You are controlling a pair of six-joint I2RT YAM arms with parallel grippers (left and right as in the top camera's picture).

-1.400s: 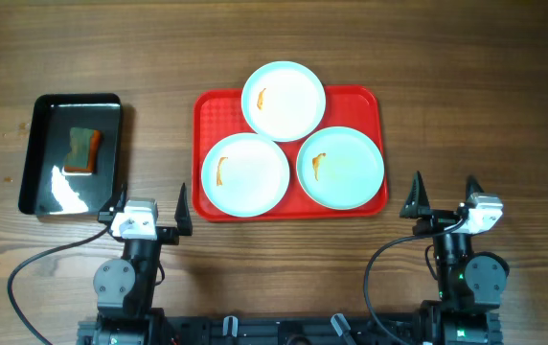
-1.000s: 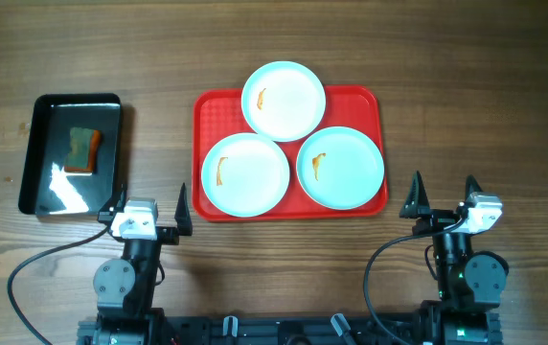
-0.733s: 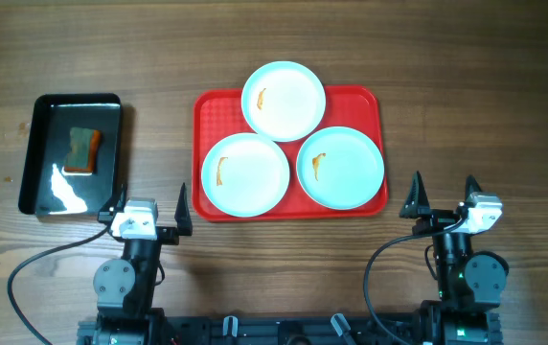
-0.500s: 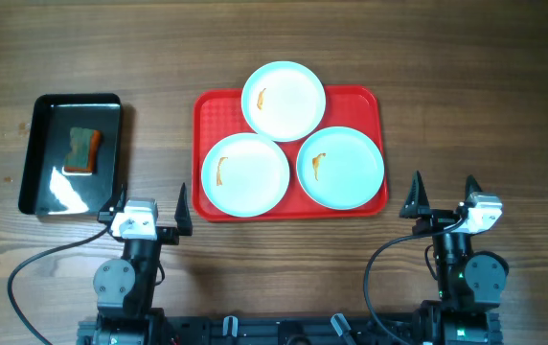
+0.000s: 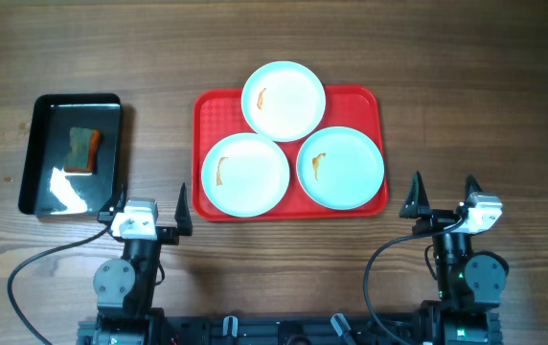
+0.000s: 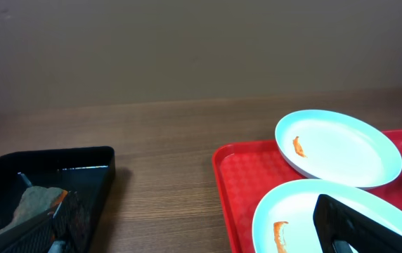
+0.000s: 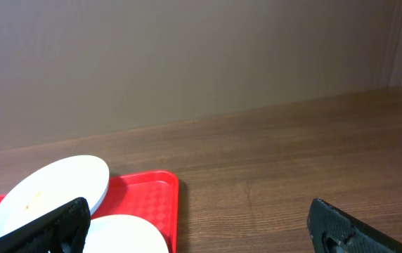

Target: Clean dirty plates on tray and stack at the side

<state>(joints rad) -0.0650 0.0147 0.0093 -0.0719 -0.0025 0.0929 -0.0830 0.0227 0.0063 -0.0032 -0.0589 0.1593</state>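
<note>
Three pale mint-white plates lie on the red tray (image 5: 209, 107): a far plate (image 5: 284, 100), a near-left plate (image 5: 245, 173) and a near-right plate (image 5: 341, 167). Each has a small orange smear. My left gripper (image 5: 149, 203) is open and empty near the table's front edge, left of the tray. My right gripper (image 5: 444, 193) is open and empty, right of the tray. In the left wrist view the far plate (image 6: 338, 146), near-left plate (image 6: 296, 214) and tray (image 6: 240, 176) show. In the right wrist view the far plate (image 7: 53, 183) and the tray (image 7: 148, 193) show.
A glossy black tray (image 5: 44, 196) stands at the left and holds a green-and-orange sponge (image 5: 82, 149). It also shows in the left wrist view (image 6: 88, 165) with the sponge (image 6: 36, 211). Bare wooden table lies on both sides of the red tray.
</note>
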